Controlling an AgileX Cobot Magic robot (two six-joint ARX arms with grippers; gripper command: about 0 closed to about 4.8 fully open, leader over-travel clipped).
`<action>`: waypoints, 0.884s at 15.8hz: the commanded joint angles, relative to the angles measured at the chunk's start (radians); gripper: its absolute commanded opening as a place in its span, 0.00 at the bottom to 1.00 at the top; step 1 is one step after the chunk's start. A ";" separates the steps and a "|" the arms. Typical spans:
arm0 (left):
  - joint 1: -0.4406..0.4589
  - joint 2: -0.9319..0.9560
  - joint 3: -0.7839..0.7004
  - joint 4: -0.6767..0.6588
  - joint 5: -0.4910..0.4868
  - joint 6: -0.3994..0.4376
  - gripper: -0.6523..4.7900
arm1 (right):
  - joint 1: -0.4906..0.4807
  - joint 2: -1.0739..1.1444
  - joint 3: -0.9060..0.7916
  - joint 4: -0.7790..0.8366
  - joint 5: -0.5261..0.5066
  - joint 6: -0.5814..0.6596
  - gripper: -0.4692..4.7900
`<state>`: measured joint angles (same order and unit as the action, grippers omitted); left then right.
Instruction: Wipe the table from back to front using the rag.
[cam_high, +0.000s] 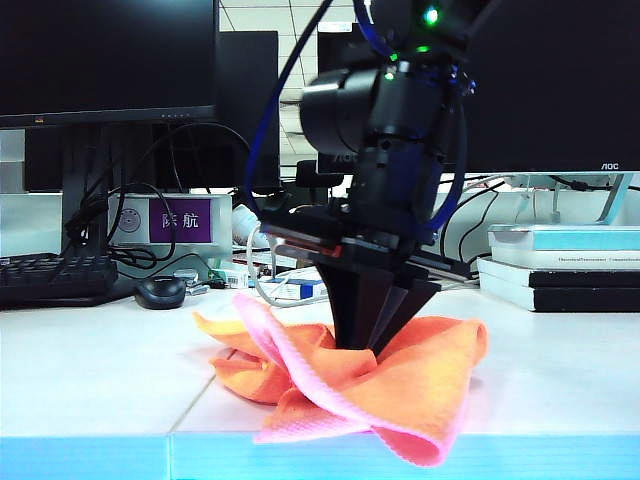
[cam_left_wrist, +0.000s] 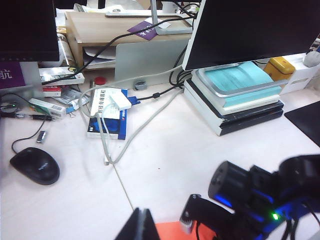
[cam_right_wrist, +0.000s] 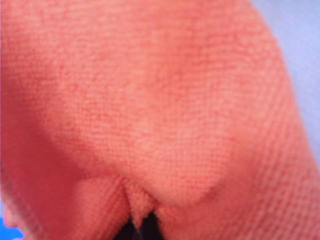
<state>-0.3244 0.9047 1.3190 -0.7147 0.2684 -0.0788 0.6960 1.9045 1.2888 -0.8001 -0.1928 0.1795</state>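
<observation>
Soft orange microfibre rag (cam_high: 400, 385), pinkish underside and stitched hem showing, bunched into loose folds right at the light blue front edge of the smooth white table (cam_high: 90, 370); one fold overhanging that edge. Thin seam between panels running back from the front edge at about 8 o'clock from the rag.

Right gripper (cam_high: 362, 340), black and tapering to a point, aimed straight down into the middle of the cloth, jaws clamped on a pinch of the rag; woven nap filling the right wrist view (cam_right_wrist: 160, 100), puckered where the fingers bite.

Left gripper (cam_left_wrist: 142, 227) barely visible, one dark finger at the frame's margin above an orange corner of the rag (cam_left_wrist: 167, 231); closed, holding nothing visible.

Bare white surface at 9 o'clock and 3 o'clock of the rag. Clutter well behind at 12 o'clock: black mouse (cam_high: 160, 292), keyboard (cam_high: 55, 278), looping cables (cam_left_wrist: 107, 135), stacked books (cam_high: 560, 265), dark monitors (cam_high: 105, 55).
</observation>
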 joint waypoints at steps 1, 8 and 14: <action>0.000 -0.002 0.004 0.017 0.002 0.003 0.11 | -0.054 0.071 -0.024 0.004 0.113 0.004 0.08; 0.000 -0.001 0.004 0.017 0.001 0.004 0.11 | -0.064 0.071 0.006 0.103 0.118 0.005 0.08; 0.000 0.000 0.004 0.014 0.002 0.003 0.11 | -0.078 0.079 0.079 0.113 0.243 0.004 0.08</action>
<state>-0.3244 0.9047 1.3190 -0.7147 0.2684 -0.0788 0.6312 1.9579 1.3796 -0.6731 -0.0006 0.1860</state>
